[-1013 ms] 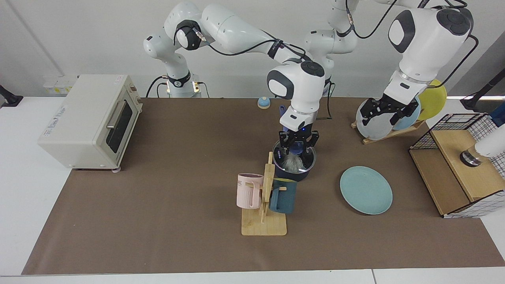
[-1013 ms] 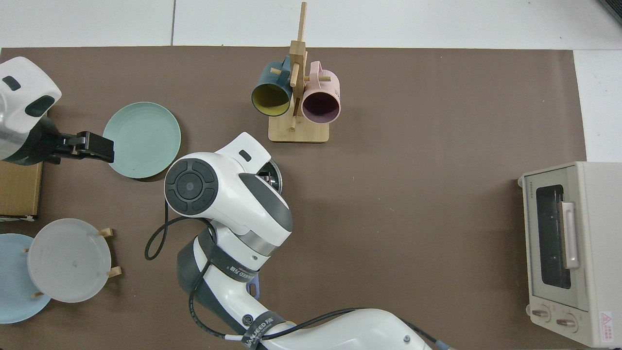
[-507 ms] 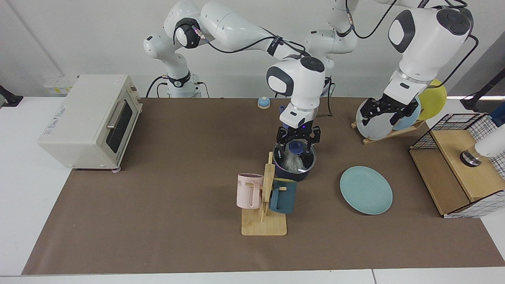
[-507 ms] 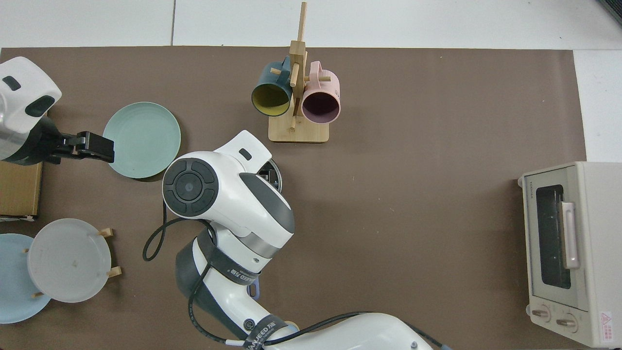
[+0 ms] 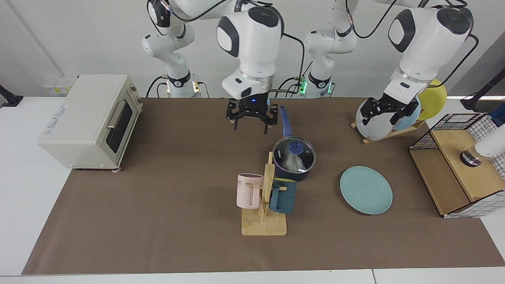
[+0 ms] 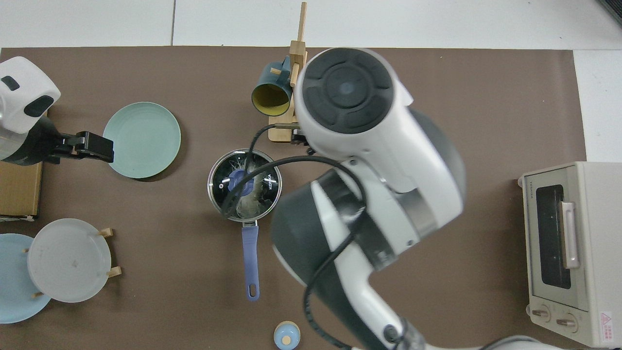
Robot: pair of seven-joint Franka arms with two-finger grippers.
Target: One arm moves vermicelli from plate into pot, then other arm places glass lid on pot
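Nearest the facing camera, the wooden mug rack (image 5: 263,205) is standing on the brown counter (image 5: 158,221), carrying a pink mug (image 5: 248,191) and a dark teal mug (image 5: 282,195). Off to one side of it the plate (image 5: 366,189) is lying flat and bare.

Just behind the rack the pot (image 5: 293,159) is sitting with the glass lid (image 5: 294,156) resting level on its rim, and nothing is touching the lid. Half a second ago the right gripper was directly over the blue knob; now the right gripper (image 5: 251,116) is hanging in the air well clear of the pot, up and toward the toaster oven (image 5: 90,120), its fingers spread apart and holding nothing. In the top view this arm's wrist is covering the pink mug.

Through the clear glass the vermicelli (image 6: 252,200) is showing as a pale, wispy tangle against the pot's black inside, beside the blue knob (image 6: 236,178). The blue-purple handle (image 6: 250,262) is pointing straight toward the robots' bases.

Farther back, the left gripper (image 5: 388,111) is waiting in front of the upright plates (image 5: 375,120), exactly where it was earlier, fingers apart and empty.
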